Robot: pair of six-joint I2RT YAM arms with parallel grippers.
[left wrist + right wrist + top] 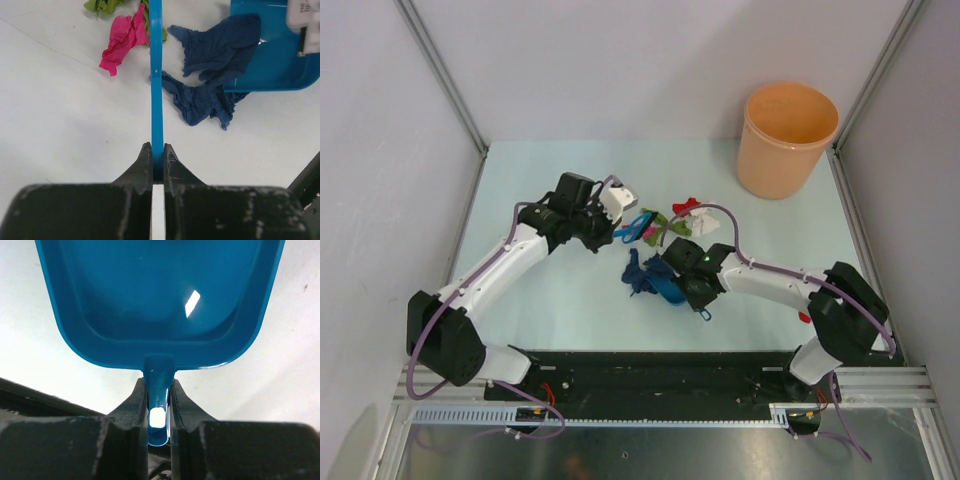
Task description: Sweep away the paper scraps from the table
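Right gripper [159, 386] is clamping 1 blue dustpan [150, 290]; left gripper [157, 150] is pinching 1 thin blue tool [157, 90] beside 2 navy scraps [220, 45]

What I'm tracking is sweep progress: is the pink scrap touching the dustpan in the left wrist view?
No, the pink scrap lies on the table, well apart from the dustpan.
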